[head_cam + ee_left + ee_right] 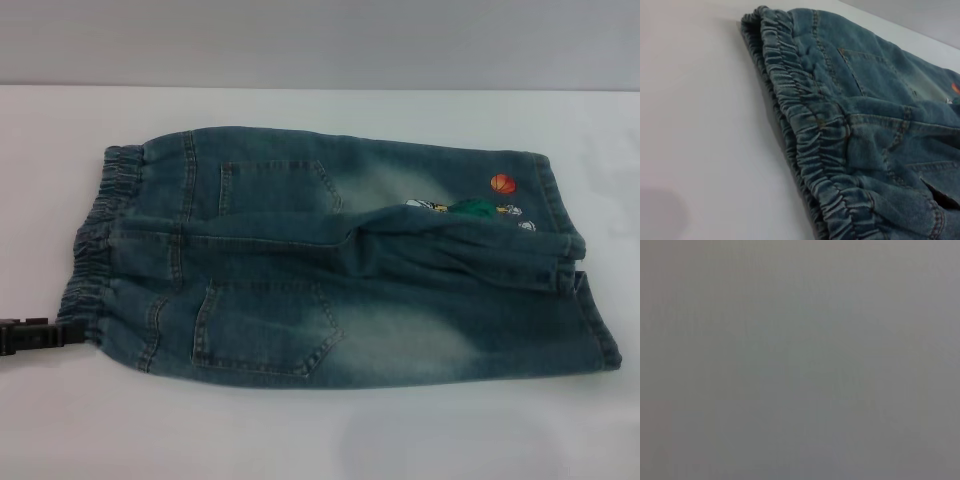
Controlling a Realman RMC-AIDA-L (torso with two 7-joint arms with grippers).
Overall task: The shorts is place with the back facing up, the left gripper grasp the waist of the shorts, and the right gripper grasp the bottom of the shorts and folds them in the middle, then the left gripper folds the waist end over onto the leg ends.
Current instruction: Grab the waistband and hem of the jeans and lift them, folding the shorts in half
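The faded blue denim shorts (pixel 330 260) lie flat on the white table with both back pockets up. The gathered waist (pixel 100 240) is at the left, and the leg ends (pixel 572 250) are at the right. An orange basketball patch (pixel 502 184) shows by the far hem. My left gripper (pixel 60 334) reaches in low from the left edge, its tip at the near corner of the waist. In the left wrist view the ruffled waist (pixel 805 125) runs down the middle close up, with bare table to its left. My right gripper is out of view; its wrist view shows only a plain grey surface.
The white table (pixel 300 430) runs around the shorts on all sides, with a grey wall (pixel 320 40) behind its far edge. A fold of denim (pixel 450 245) bunches along the middle seam between the legs.
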